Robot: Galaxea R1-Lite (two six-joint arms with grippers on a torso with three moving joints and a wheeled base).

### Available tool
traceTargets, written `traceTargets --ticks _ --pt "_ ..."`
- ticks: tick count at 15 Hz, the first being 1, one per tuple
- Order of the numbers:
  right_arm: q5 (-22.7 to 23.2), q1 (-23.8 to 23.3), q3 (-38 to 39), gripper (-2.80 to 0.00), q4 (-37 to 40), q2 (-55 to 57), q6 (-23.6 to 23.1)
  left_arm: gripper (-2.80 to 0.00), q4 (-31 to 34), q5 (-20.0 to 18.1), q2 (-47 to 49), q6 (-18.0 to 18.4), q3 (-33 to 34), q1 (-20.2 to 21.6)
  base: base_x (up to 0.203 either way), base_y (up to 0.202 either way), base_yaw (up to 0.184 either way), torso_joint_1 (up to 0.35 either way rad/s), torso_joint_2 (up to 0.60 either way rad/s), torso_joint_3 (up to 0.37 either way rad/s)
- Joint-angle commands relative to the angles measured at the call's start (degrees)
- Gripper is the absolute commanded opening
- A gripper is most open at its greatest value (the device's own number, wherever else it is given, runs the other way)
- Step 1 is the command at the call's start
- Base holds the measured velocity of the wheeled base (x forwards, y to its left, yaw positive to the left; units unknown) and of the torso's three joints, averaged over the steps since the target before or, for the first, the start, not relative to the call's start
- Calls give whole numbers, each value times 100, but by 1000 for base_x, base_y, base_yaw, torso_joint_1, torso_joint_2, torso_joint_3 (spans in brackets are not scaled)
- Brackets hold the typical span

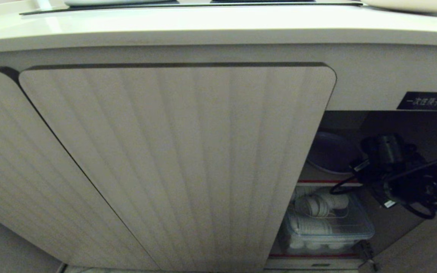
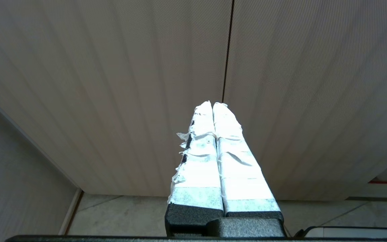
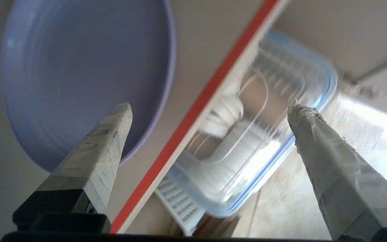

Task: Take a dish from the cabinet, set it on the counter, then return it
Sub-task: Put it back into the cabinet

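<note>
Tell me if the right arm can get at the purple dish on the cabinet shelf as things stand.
Probably yes. The right gripper sits at the open side of the cabinet, jaws wide and empty, and the dish lies bare on the shelf with nothing between them.

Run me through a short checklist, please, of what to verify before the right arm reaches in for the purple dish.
1. Cabinet open at the dish's side: ok; the opening on the right shows both shelves.
2. Dish in place: ok; it lies flat on the upper shelf, with nothing on it.
3. Right gripper ready: ok; fingers spread wide, holding nothing.
4. Right gripper lined up: not ok; one finger is over the dish's rim, the other over the clear container on the shelf below.
5. Left gripper out of the way: ok; shut, facing the closed ribbed doors.
6. Counter space for the dish: cannot tell; only its front edge shows.
</note>
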Motion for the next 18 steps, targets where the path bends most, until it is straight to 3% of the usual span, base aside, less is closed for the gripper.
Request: traceTargets --ticks 1,5,10,18 --pt "-57 7 205 0 -282 -136 -344 -280 0 2 -2 -3 0 0 0 0 0 0 0 0" --pt "-76 6 898 0 -1248 -301 -1362 -280 0 2 -2 -3 0 0 0 0 0 0 0 0" --pt "-70 7 1724 0 -2756 -548 -3057 -280 0 2 -2 -3 0 0 0 0 0 0 0 0" --pt "217 33 2468 0 -4080 -891 -5458 -280 0 11 -2 -3 0 0 0 0 0 0 0 0"
